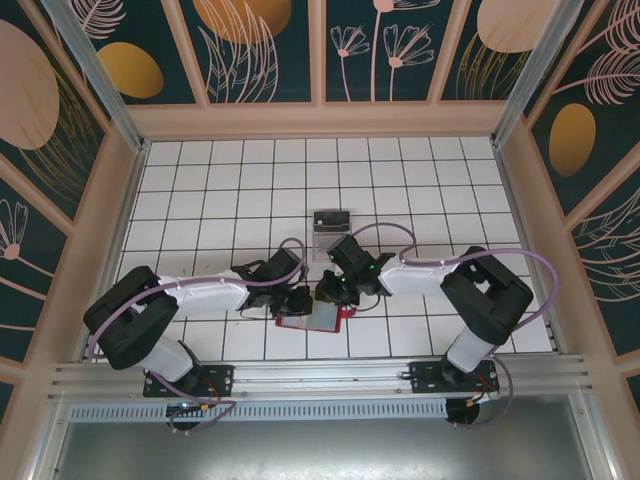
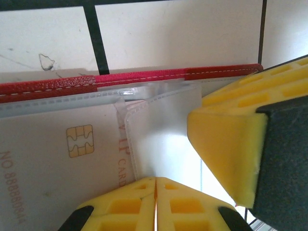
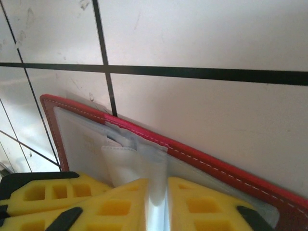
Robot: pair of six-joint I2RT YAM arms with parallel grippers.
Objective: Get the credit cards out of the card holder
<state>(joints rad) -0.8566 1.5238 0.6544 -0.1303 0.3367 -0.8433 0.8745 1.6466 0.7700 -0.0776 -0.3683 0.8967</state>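
card holder [image 1: 312, 321] open, long axis left-right | left jaws closed | right jaws pinch its clear pocket [image 3: 130, 161]

The top camera is looking down from the near side; both wrist cameras are pressing close on one red wallet [image 2: 144, 76].

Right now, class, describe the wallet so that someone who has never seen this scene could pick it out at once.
On the white tiled table, look toward the near edge, where the left end effector and right end effector meet. The wallet lies open at their tips. It is red with pale clear pockets, unlike the clear box farther back.
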